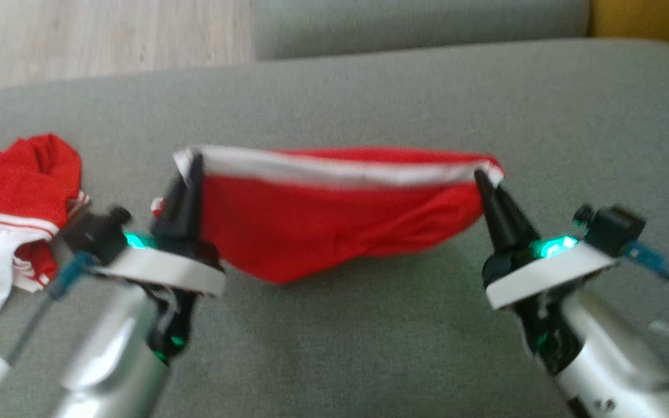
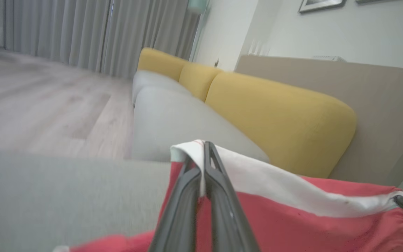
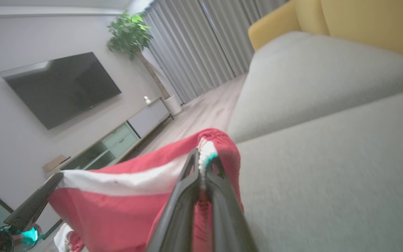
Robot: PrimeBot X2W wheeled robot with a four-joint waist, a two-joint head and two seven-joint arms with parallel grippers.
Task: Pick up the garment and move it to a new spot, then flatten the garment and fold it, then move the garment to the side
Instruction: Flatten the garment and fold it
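The garment (image 1: 323,220) is red with a white band along its top edge, stretched between my two grippers above the grey sofa seat (image 1: 369,348). My left gripper (image 1: 195,159) is shut on the band's left corner, which shows pinched between the dark fingers in the left wrist view as garment (image 2: 292,217) and left gripper (image 2: 203,147). My right gripper (image 1: 481,174) is shut on the band's right corner; the right wrist view has the garment (image 3: 117,210) clamped at the right gripper (image 3: 203,155). The red cloth sags below the band, its lowest fold near the seat.
A second crumpled red and white garment (image 1: 15,215) lies at the seat's left edge. Beyond the seat are another grey cushion (image 1: 416,23), yellow backrests (image 2: 278,115) and wooden floor (image 1: 96,35). A television (image 3: 61,87) hangs across the room.
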